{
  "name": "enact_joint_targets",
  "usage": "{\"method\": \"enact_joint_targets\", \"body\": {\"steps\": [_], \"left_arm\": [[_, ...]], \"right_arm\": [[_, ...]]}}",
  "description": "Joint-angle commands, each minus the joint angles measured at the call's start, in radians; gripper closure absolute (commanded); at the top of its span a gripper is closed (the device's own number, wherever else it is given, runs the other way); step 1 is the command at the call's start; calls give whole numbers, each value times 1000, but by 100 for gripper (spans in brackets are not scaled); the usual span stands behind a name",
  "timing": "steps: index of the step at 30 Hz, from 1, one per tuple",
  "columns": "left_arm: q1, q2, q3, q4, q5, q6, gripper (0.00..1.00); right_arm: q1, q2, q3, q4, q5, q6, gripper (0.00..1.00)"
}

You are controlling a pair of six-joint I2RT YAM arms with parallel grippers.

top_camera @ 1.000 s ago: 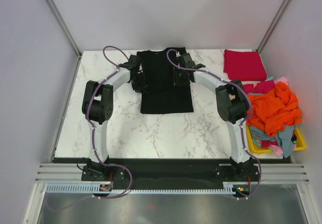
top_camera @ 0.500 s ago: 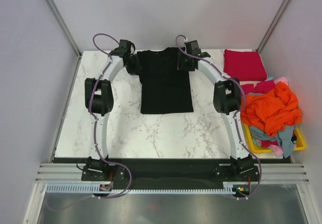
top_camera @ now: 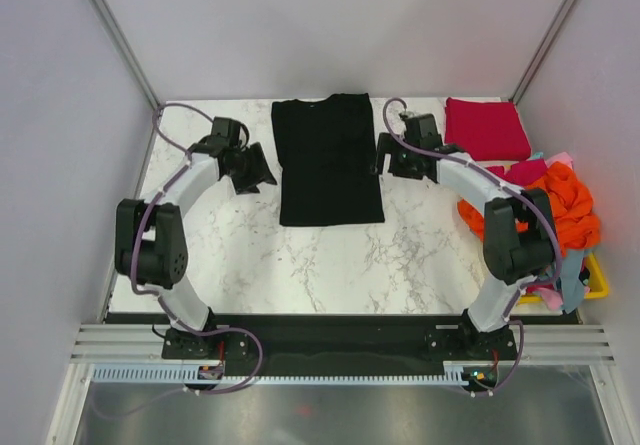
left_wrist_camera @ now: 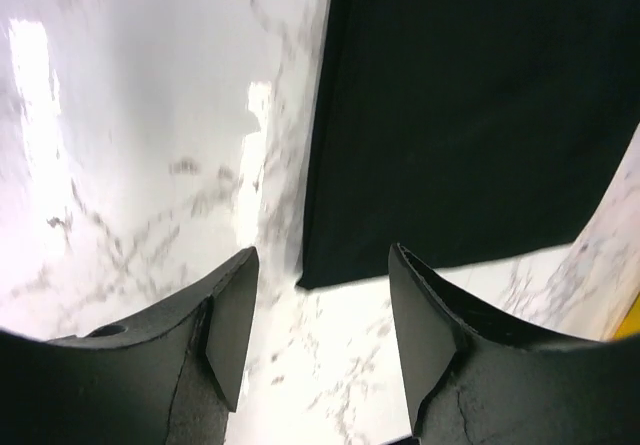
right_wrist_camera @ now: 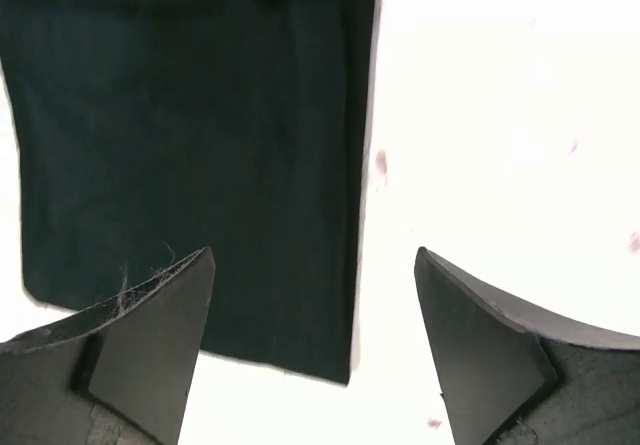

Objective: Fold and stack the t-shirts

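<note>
The black t-shirt [top_camera: 329, 160] is lying flat on the marble table [top_camera: 330, 265], in the upper middle of the overhead view, folded into a long rectangle that is running from the far edge toward the middle of the frame. The left gripper [top_camera: 254, 169] is hovering just beside the shirt's left edge, over bare marble, and the right gripper [top_camera: 384, 155] is hanging just beside its right edge. From where I am looking, neither is touching the cloth. Both are standing with their jaws apart and nothing between them. In the left wrist view the two dark fingers [left_wrist_camera: 225, 325] are rising from the bottom of the frame on either side of the shirt's lower corner, with black cloth filling the upper right and veined marble spreading across the left. In the right wrist view the fingers [right_wrist_camera: 150, 345] are sitting wide at the bottom corners, and the shirt is covering the left and middle, its straight edge running down beside glaring white table on the right. The crimson red t-shirt [top_camera: 486, 129] is lying folded into a neat square in the upper right of the overhead view, well apart from the black one. Below it, at the right edge, the orange t-shirt [top_camera: 560, 210] is sitting crumpled on top of a yellow basket [top_camera: 597, 283]. Pink cloth [top_camera: 562, 157] and light blue cloth [top_camera: 573, 283] are poking out around it, partly hidden behind the right arm [top_camera: 510, 245].
</note>
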Motion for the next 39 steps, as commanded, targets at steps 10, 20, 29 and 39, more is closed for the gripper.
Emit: {"method": "enact_joint_targets", "body": {"steps": [10,20,29,39], "left_arm": [[-72,-196,-500,330,115,-115,37],[-106,-173,-567,404,45,-160,37],[-141,-98,-537,453,29,-190,57],[-192,-209,-456,352,-40,-213,98]], "right_arm": [[7,-140,-525,279,-216,135,23],[29,-133,-597,329,-230,151,37],[32,-98,-584,354,-231,151,58],[32,-96,-545,341,-270,135,100]]}}
